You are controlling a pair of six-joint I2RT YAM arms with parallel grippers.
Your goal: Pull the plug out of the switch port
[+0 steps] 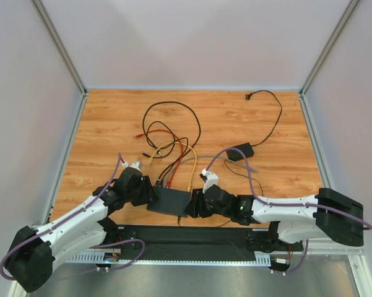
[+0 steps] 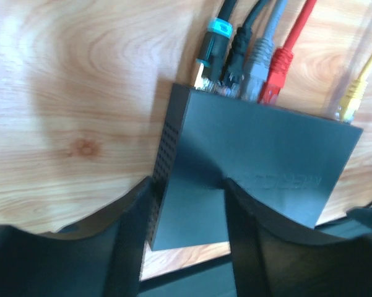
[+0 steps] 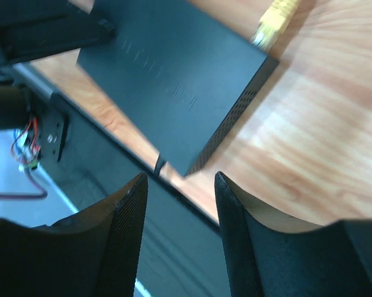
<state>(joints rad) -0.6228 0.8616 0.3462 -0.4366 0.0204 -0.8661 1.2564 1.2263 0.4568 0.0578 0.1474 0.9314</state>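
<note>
The flat black switch point(image 1: 170, 199) lies near the table's front edge, between both grippers. Along its far edge sit a teal-collared plug point(image 2: 211, 46), a black plug point(image 2: 236, 59), a grey plug point(image 2: 257, 65) and a red plug point(image 2: 276, 71). A yellow plug point(image 2: 351, 99) sits apart from them at the right end. My left gripper point(image 2: 187, 185) is open and straddles the switch's near left corner, one finger beside the vented side and one over the top. My right gripper point(image 3: 179, 176) is open and holds nothing, just off the switch's point(image 3: 173, 68) right near corner. The yellow plug point(image 3: 272, 21) shows beyond it.
A tangle of black, red, yellow and grey cables point(image 1: 170, 133) runs from the plugs toward the back of the wooden table point(image 1: 111, 124). A small black power adapter point(image 1: 240, 152) with a thin cord lies to the right. A black rail point(image 1: 192, 235) borders the near edge.
</note>
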